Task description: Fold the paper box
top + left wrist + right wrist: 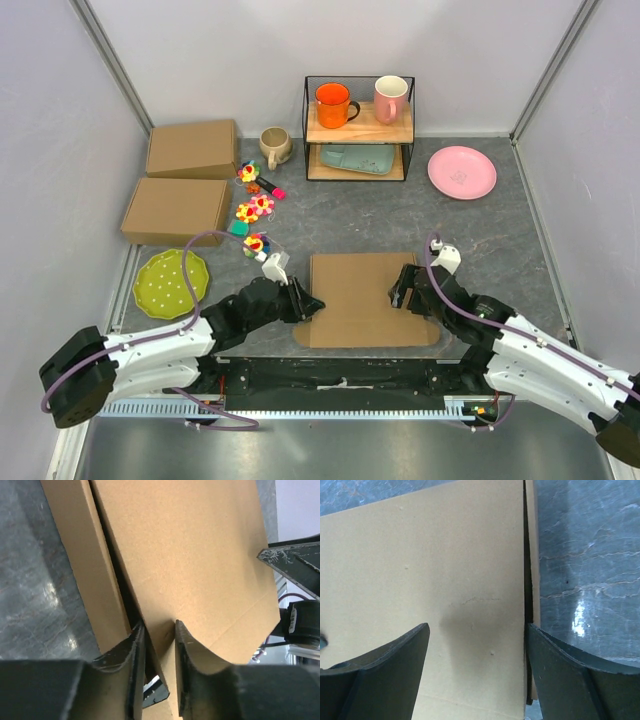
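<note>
The paper box (365,298) lies flat at the near middle of the desk (480,235), its long axis running left to right and a round-cornered flap pointing toward the arm bases. The left pincer (159,630) is closing on the left edge of the box's top panel. The right pincer (477,650) is spread wide astride the right edge, one finger over cardboard, the other over the desk. The cardboard is plain, matte brown and faintly speckled; the desk is grey, marbled and glossy
</note>
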`<act>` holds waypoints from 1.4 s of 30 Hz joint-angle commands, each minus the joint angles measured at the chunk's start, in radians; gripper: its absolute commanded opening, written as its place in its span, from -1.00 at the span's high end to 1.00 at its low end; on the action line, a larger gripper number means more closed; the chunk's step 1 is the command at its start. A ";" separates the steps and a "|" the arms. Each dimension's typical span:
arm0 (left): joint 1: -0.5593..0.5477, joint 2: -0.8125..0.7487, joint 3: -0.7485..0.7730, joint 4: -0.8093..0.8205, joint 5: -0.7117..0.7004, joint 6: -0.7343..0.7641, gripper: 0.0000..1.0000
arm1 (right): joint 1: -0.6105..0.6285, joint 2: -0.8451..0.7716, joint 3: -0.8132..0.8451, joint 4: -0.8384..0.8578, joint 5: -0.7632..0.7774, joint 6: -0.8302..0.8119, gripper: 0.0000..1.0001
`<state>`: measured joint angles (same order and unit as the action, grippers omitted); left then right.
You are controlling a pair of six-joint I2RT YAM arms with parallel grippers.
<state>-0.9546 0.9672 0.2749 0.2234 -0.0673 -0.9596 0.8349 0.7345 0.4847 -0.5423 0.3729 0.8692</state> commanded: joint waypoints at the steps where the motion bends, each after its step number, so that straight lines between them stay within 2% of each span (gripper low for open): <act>1: 0.001 -0.048 -0.048 -0.067 0.070 0.019 0.55 | 0.006 -0.027 -0.009 0.070 -0.046 0.016 -0.69; 2: 0.002 -0.061 -0.055 -0.067 0.070 0.019 0.63 | 0.006 -0.030 -0.012 0.070 -0.046 0.017 -0.69; 4: 0.004 -0.088 -0.056 -0.087 0.048 0.022 0.57 | 0.007 -0.032 -0.015 0.071 -0.046 0.017 -0.69; 5: 0.004 -0.094 -0.048 -0.100 0.038 0.024 0.33 | 0.007 -0.032 -0.015 0.070 -0.046 0.016 -0.69; 8: 0.004 -0.129 -0.013 -0.211 -0.014 0.047 -0.02 | 0.006 -0.047 -0.005 0.047 -0.022 0.008 -0.69; 10: 0.004 -0.168 0.009 -0.344 -0.069 0.065 -0.11 | 0.006 -0.070 0.020 0.003 0.010 -0.005 -0.70; 15: 0.004 -0.368 0.079 -0.510 -0.294 0.130 -0.42 | 0.006 -0.095 0.139 -0.088 0.136 -0.082 -0.73; 16: 0.004 -0.387 0.095 -0.525 -0.322 0.172 -0.79 | 0.006 -0.092 0.156 -0.109 0.152 -0.096 -0.73; 19: 0.004 -0.420 0.162 -0.565 -0.390 0.249 -0.85 | 0.006 -0.081 0.193 -0.096 0.164 -0.127 -0.69; 21: 0.004 -0.412 0.178 -0.585 -0.401 0.252 -0.77 | 0.006 -0.081 0.172 -0.052 0.097 -0.136 -0.62; 22: 0.004 -0.406 0.182 -0.593 -0.401 0.221 -0.72 | 0.006 -0.081 0.158 -0.006 0.072 -0.130 -0.51; 23: 0.004 -0.409 0.178 -0.590 -0.382 0.200 -0.60 | 0.006 -0.089 0.119 0.025 0.046 -0.125 -0.44; 24: 0.004 -0.421 0.161 -0.529 -0.356 0.190 -0.52 | 0.006 -0.096 0.094 0.060 -0.025 -0.121 -0.34; 25: 0.004 -0.461 0.102 -0.471 -0.321 0.182 -0.43 | 0.006 -0.104 0.066 0.126 -0.052 -0.099 -0.08; 26: 0.004 -0.488 0.058 -0.397 -0.218 0.182 -0.23 | 0.006 -0.124 0.008 0.160 -0.084 -0.089 0.06; 27: 0.004 -0.513 0.008 -0.202 -0.160 0.177 -0.12 | 0.006 -0.133 -0.023 0.218 -0.112 -0.079 0.17; 28: 0.004 -0.542 -0.090 -0.118 -0.064 0.139 0.11 | 0.006 -0.138 -0.073 0.234 -0.149 -0.047 0.38; 29: 0.004 -0.541 -0.130 -0.040 -0.034 0.110 0.21 | 0.007 -0.141 -0.093 0.242 -0.157 -0.033 0.47; 30: 0.004 -0.530 -0.158 0.006 -0.011 0.060 0.32 | 0.006 -0.138 -0.110 0.243 -0.160 -0.020 0.56; 31: 0.004 -0.504 -0.189 0.049 0.024 0.044 0.55 | 0.006 -0.132 -0.138 0.243 -0.172 -0.010 0.66; 32: 0.004 -0.446 -0.198 0.059 0.044 0.035 0.66 | 0.006 -0.124 -0.152 0.240 -0.173 0.013 0.72; 34: 0.004 -0.365 -0.209 0.074 0.105 0.021 0.87 | 0.006 -0.113 -0.179 0.235 -0.184 0.027 0.77; 35: 0.004 -0.288 -0.215 0.082 0.119 0.018 0.90 | 0.006 -0.110 -0.187 0.232 -0.186 0.034 0.78; 39: 0.004 -0.171 -0.214 0.074 0.127 0.015 0.96 | 0.006 -0.109 -0.184 0.226 -0.174 0.030 0.78; 41: 0.004 -0.198 -0.195 0.033 0.095 0.038 0.97 | 0.006 -0.121 -0.163 0.220 -0.158 0.007 0.67; 42: 0.004 -0.232 -0.169 0.015 0.071 0.050 0.96 | 0.006 -0.130 -0.128 0.216 -0.148 -0.002 0.40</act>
<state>-0.9485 0.7647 0.0776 0.3191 -0.0044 -0.9199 0.8379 0.6209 0.3099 -0.3256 0.2153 0.8795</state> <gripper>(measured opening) 0.025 0.151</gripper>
